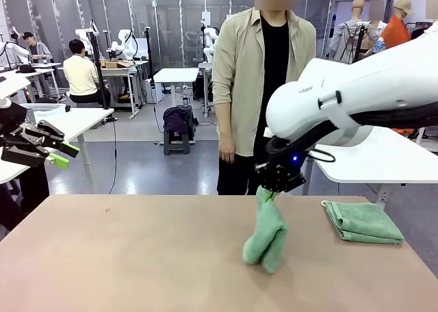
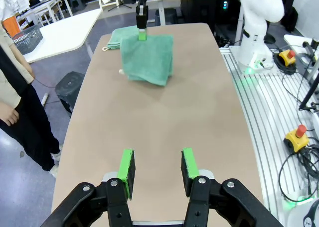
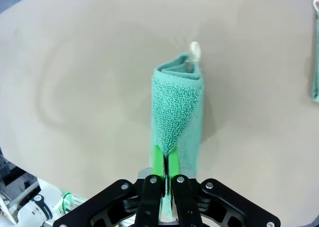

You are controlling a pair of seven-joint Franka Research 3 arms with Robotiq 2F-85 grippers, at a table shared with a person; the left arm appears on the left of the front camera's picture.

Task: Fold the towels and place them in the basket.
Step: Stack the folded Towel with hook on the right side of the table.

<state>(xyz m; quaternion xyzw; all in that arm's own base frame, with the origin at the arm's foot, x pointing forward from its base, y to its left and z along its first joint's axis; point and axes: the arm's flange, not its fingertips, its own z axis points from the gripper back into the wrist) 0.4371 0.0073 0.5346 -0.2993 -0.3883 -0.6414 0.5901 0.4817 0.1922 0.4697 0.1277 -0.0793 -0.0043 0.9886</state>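
1. The right claw (image 1: 269, 193) hangs over the middle of the table (image 1: 137, 257), its fingers pressed together on the top edge of a mint-green towel (image 1: 267, 235).
2. This towel hangs down from the claw in a loose fold, and its lower end is just clear of the table top.
3. From the right wrist view, the pinched cloth rises in a narrow point between the two green pads (image 3: 158, 162), and a small white loop (image 3: 195, 50) shows at the far end of the towel.
4. A second towel (image 1: 363, 222), already folded flat, lies on the table near the right edge, well apart from the hanging one.
5. The left claw (image 2: 158, 171) is in the air at the left end of the table, its fingers spread and holding nothing.
6. A person (image 1: 263, 86) stands at the far side of the table, arms down.
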